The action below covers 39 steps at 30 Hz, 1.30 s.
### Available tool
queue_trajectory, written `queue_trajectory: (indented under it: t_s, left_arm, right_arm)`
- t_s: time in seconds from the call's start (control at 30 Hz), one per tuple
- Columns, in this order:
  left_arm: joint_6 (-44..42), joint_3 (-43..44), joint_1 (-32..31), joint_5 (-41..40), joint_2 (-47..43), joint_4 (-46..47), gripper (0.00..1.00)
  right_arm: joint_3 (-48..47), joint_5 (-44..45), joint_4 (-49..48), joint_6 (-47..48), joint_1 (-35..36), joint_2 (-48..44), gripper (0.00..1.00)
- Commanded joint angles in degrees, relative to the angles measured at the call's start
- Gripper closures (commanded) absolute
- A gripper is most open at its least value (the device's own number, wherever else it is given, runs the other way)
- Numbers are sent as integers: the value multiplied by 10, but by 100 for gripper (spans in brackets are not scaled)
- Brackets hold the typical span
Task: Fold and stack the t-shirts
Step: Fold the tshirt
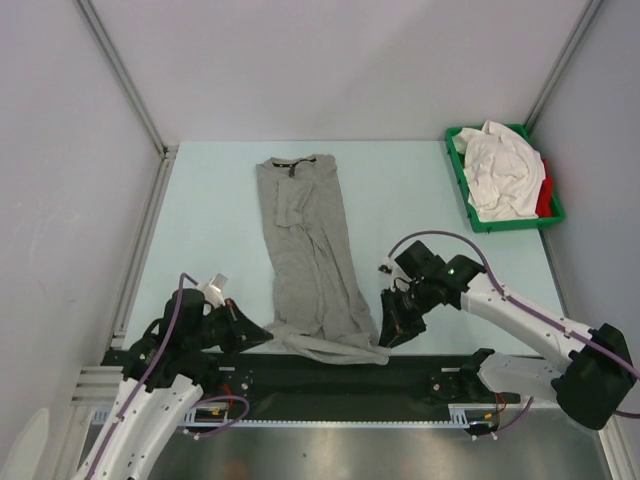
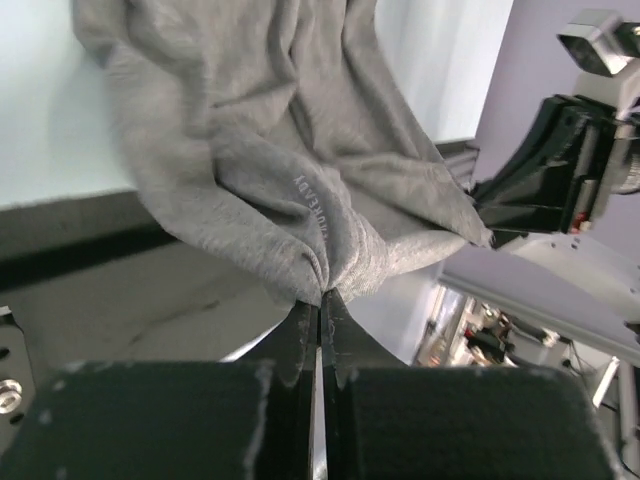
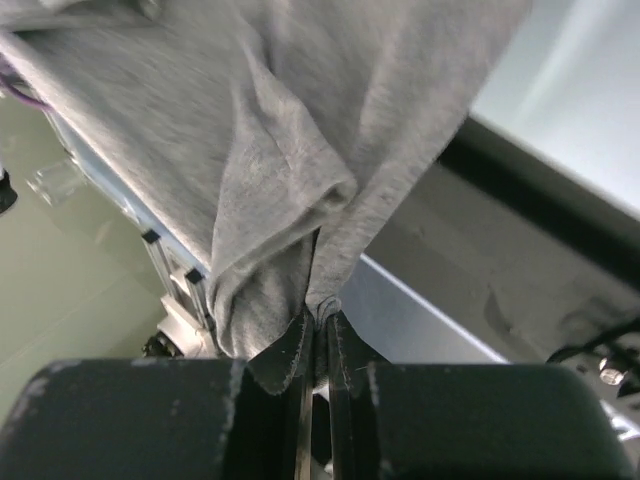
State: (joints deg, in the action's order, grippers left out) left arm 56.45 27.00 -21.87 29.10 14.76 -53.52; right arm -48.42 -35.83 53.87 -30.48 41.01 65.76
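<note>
A heather grey t-shirt (image 1: 308, 250) lies lengthwise on the table, folded narrow, with its dark neck label at the far end. My left gripper (image 1: 262, 338) is shut on the shirt's near left hem corner (image 2: 322, 280). My right gripper (image 1: 385, 335) is shut on the near right hem corner (image 3: 322, 300). The hem hangs between them over the table's near edge. White t-shirts (image 1: 500, 168) and a red one (image 1: 546, 196) are piled in the green tray.
The green tray (image 1: 463, 180) stands at the far right corner. A black rail (image 1: 340, 375) runs along the near edge between the arm bases. Grey walls and metal posts enclose the table.
</note>
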Motion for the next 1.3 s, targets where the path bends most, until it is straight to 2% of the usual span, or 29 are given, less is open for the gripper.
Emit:
queue_trajectory:
  t_s: [0.0, 0.13, 0.33, 0.6, 0.73, 0.83, 0.87, 0.93, 0.97, 1.03, 1.07, 1.1, 1.13, 1.17, 1.23, 1.27]
  left_arm:
    - [32, -12, -3, 52, -25, -50, 100]
    - [26, -12, -3, 106, -43, -54, 100]
    - [-11, -17, -3, 158, -54, -117, 100]
    - [-55, -30, -8, 188, -11, -135, 99]
    - [-83, -36, -22, 180, 52, -134, 95]
    - [-101, -30, -36, 181, 79, -128, 76]
    - [-109, -27, -39, 182, 97, -128, 58]
    - [-139, -7, -44, 185, 118, -128, 48]
    - [-148, 2, -45, 184, 136, -128, 43]
    - [-156, 56, -45, 148, 161, -123, 42]
    - [-154, 82, -45, 126, 172, -105, 41]
    - [-149, 108, -45, 106, 204, -93, 30]
    - [-149, 169, -45, 81, 221, -84, 29]
    - [-149, 197, -45, 22, 246, -62, 25]
    - [-155, 276, -45, -53, 307, -43, 25]
    - [-156, 292, -44, -109, 325, -4, 25]
  right_arm:
    - [40, -8, -9, -56, 25, -33, 100]
    - [61, -1, -12, -84, 60, -57, 100]
    - [105, -6, -14, -110, 94, -100, 99]
    - [169, 1, -56, -114, 107, -92, 95]
    - [188, 6, -87, -105, 107, -56, 94]
    - [193, 4, -103, -93, 108, -24, 91]
    - [192, 1, -104, -87, 108, -8, 86]
    - [185, 1, -91, -76, 108, 0, 79]
    - [170, 1, -77, -72, 108, 2, 68]
    - [144, 12, -50, -60, 99, 2, 58]
    - [128, 18, -26, -45, 91, 1, 48]
    - [91, 34, -18, -39, 80, 0, 43]
    - [72, 42, -12, -31, 47, 3, 37]
    - [53, 45, -6, -11, 22, 11, 28]
    - [-10, 56, -10, 13, -41, 53, 23]
    - [-39, 72, -26, 38, -59, 73, 21]
